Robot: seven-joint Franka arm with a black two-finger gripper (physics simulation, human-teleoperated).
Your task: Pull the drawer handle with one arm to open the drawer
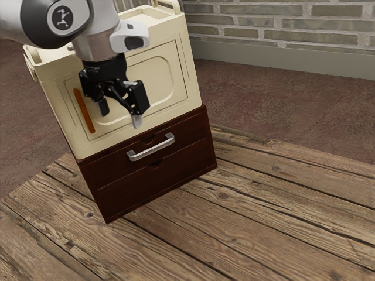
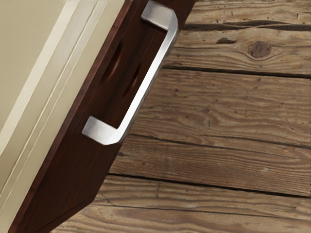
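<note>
The jaws of the black two-finger gripper (image 1: 121, 113) stand apart, empty, above the curved silver metal handle (image 1: 152, 150) on the dark-brown wooden drawer (image 1: 193, 136). Lowered out of line, a fingertip could strike the bar; too shallow a grip could slip off during the pull.

Gripper (image 1: 120, 115) left of centre, jaws apart, before cream case (image 1: 158, 111). Below: dark brown drawer unit (image 1: 163, 190), upper drawer flush, silver handle (image 1: 153, 150) near mid-frame. Plank tabletop (image 1: 263, 222) across bottom. Brick wall (image 1: 281, 24) upper right.
</note>
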